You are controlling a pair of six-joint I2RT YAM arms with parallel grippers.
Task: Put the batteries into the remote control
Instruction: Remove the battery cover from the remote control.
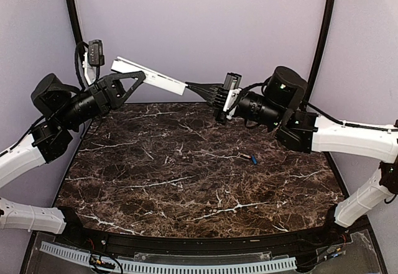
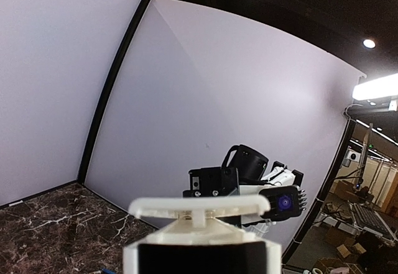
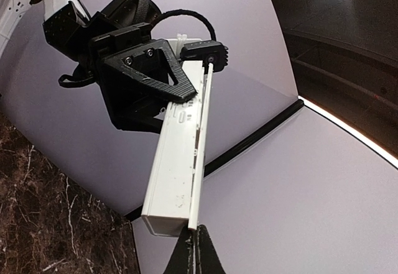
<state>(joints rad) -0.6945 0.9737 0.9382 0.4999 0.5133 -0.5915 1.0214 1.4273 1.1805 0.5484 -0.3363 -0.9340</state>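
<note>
My left gripper (image 1: 138,75) is shut on the white remote control (image 1: 152,75) and holds it in the air over the table's far edge. The remote's free end points right. My right gripper (image 1: 190,87) meets that end. In the right wrist view the remote (image 3: 177,156) runs away from me, with the thin white cover strip (image 3: 203,143) along its right side. My right gripper (image 3: 196,242) is shut on the strip's near end. The left wrist view shows the remote (image 2: 199,227) end-on, with the strip (image 2: 199,207) across its top. One blue battery (image 1: 254,159) lies on the table.
The dark marble table (image 1: 186,181) has grey walls behind it and on both sides. A black post (image 1: 71,7) stands at the back left and another (image 1: 324,25) at the back right. The right arm's white links (image 1: 354,137) reach over the table's right edge.
</note>
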